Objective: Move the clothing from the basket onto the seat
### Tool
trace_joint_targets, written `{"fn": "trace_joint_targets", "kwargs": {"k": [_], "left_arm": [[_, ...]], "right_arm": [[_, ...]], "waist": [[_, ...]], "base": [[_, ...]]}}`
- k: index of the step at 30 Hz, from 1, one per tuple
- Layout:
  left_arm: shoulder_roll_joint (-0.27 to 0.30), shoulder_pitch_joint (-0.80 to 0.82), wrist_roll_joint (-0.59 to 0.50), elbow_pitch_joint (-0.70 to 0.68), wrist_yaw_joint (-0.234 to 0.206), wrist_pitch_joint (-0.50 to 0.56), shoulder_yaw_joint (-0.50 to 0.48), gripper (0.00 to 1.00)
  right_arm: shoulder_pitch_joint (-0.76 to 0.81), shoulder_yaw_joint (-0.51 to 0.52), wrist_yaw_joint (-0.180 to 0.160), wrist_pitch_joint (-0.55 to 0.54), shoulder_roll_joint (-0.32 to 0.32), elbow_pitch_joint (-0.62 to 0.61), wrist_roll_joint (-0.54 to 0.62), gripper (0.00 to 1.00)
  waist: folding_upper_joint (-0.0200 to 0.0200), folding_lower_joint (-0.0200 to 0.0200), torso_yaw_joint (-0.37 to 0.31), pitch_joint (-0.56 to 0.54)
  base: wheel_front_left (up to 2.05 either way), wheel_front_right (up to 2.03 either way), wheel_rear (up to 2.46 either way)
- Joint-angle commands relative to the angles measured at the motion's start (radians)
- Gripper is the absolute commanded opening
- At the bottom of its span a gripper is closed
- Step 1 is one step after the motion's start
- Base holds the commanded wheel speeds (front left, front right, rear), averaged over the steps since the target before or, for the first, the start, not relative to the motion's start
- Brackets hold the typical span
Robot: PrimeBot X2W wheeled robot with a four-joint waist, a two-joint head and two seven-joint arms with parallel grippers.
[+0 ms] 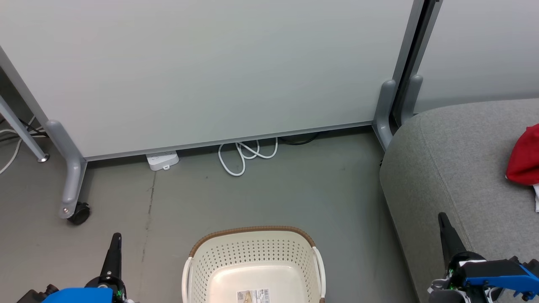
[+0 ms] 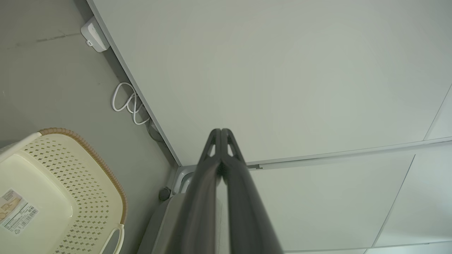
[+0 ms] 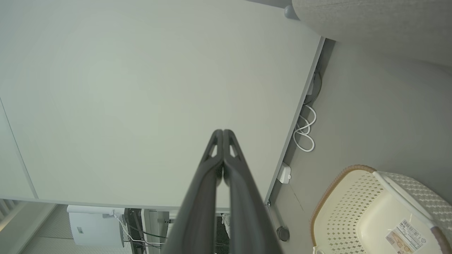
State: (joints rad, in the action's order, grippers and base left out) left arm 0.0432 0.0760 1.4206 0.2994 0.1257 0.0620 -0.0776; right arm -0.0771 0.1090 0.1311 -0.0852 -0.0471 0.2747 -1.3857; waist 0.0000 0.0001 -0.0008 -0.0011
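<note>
Fingers pressed flat together, the left pincer (image 1: 116, 237) is closed on nothing, low at the left above the floor. Just to its right stands the basket (image 1: 252, 231). Its visible bottom is bare apart from a pale label (image 1: 253, 296) with a barcode, whose small print is too fine to read, and no brand can be made out. Further right comes the grey seat (image 1: 454, 151), with the right pincer (image 1: 442, 216) over its front edge, its 2 fingers likewise shut and empty. At the far right the red clothing (image 1: 525, 155) lies bunched on the seat, cut off by the frame, with a bit of white below it; no number or logo shows. It looks light, limp and somewhat slick, so it would likely sag and trail when lifted. A pinch on a raised fold near the middle of the heap seems the safest hold.
</note>
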Motion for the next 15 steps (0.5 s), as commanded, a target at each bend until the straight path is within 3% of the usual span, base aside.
{"fn": "trace_joint_targets", "kwargs": {"k": [1,15], "left_arm": [[0.006,0.021,0.016,-0.011,0.003,0.008,-0.008,0.00],[0.008,0.030,0.114,-0.037,0.006,0.034,-0.026,0.00]], "right_arm": [[-0.017,0.003,0.000,-0.006,-0.004,-0.010,-0.020,0.00],[-0.029,0.004,0.000,-0.019,-0.005,-0.023,-0.136,0.00]], "waist": [[0.0000,-0.0001,0.000,0.000],[0.0000,-0.0001,0.000,0.002]], "base": [[0.00,0.00,0.00],[0.00,0.00,0.00]]}}
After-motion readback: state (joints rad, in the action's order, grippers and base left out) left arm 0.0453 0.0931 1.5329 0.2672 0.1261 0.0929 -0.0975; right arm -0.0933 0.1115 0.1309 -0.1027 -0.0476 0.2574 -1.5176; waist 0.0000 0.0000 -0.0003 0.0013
